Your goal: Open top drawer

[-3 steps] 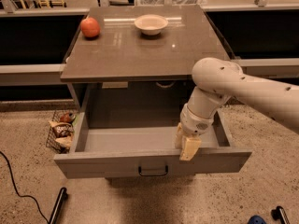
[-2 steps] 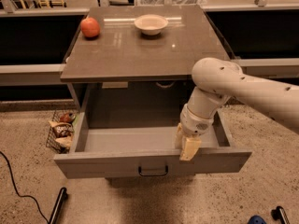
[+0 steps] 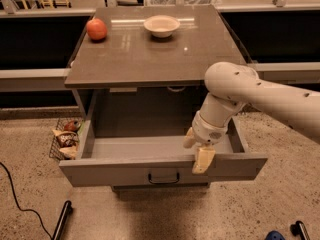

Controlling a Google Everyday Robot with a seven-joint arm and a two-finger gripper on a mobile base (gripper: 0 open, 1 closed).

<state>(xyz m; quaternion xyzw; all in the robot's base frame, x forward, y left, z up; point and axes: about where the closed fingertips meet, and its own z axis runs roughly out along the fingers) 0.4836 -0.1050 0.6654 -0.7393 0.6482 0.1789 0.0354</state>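
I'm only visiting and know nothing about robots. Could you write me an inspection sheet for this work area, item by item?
Surface: glossy grey-brown cabinet top, with two things near its far edge.
Job's things: top drawer is pulled well out; a dark loop handle sits at the centre of its front.
Clutter: red apple and pale bowl on the cabinet top; wire basket of packets on the floor at the left.
Grippers: gripper is at the drawer's front wall, right of the handle, on a white arm reaching in from the right.
Cables: black cable lies on the floor at lower left.
Surroundings: speckled floor; dark shelving behind.
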